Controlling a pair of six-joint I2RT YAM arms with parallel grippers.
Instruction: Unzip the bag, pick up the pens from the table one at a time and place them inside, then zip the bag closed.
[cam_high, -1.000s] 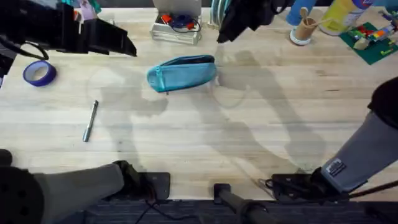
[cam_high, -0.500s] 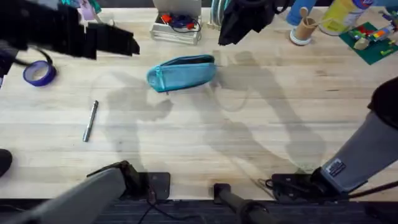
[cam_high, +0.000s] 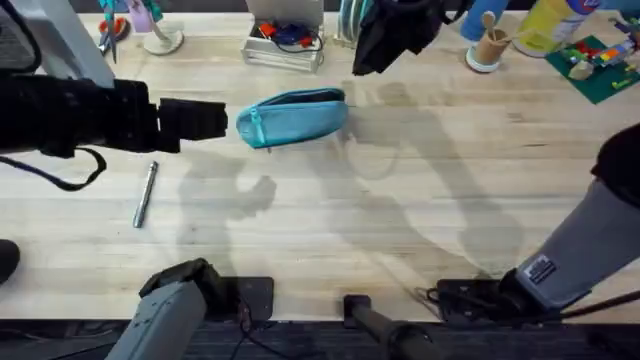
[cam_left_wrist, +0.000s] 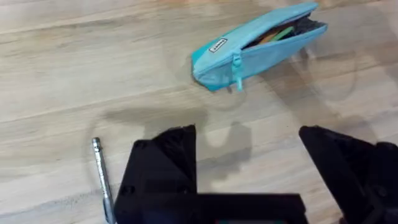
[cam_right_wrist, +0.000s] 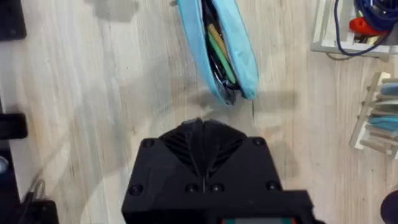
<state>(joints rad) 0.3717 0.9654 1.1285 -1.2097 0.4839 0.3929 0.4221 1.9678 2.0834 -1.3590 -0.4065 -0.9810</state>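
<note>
Your left claw (cam_high: 222, 119) hovers well above the table (cam_high: 400, 230), its black fingers spread wide apart with nothing between them, the tips just beside the zipper end of the bag (cam_high: 293, 117). From the left wrist view, those two fingers (cam_left_wrist: 163, 162) frame bare wood, and the bag (cam_left_wrist: 255, 50) lies beyond them, apart from both tips.

The bag is a teal pouch lying lengthwise near the far middle of the table, and its zipper is open along the top edge. Look down the right wrist view and you can see inside the bag (cam_right_wrist: 217, 46): orange, green and dark pens (cam_right_wrist: 217, 43) are already in there, lying along its length.

One silvery grey pen (cam_high: 146, 193) is on the table, well to the left of the bag and nearer to you, just beneath your left arm. It shows again in the left wrist view (cam_left_wrist: 102, 180), right beside the left finger.

Your right claw (cam_high: 390, 35) is up by the far edge, just right of the bag; its fingers (cam_right_wrist: 202, 146) are pressed together, empty, pointing at the pouch's open end.
</note>
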